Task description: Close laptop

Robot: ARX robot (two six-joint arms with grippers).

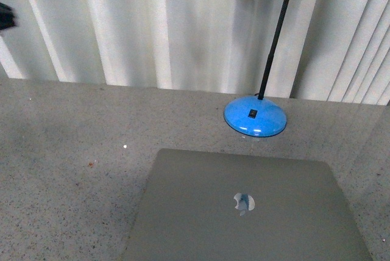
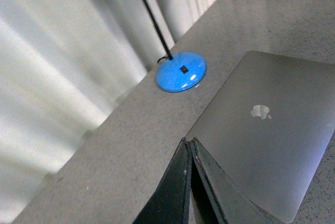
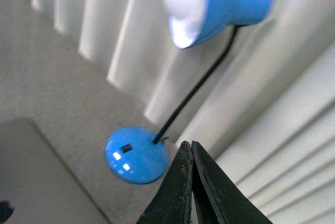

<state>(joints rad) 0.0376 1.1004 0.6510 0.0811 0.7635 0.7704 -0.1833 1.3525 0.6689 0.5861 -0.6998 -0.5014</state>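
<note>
Front view: smooth silver laptop (image 1: 244, 224) shut on speckled table (image 1: 67, 157)

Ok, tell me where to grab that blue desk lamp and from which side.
Take the lamp by its thin black neck, just above the blue base, coming in level from the side facing the laptop. The neck is slim and stands nearly upright; the domed base looks too wide and smooth for the jaws.
</note>
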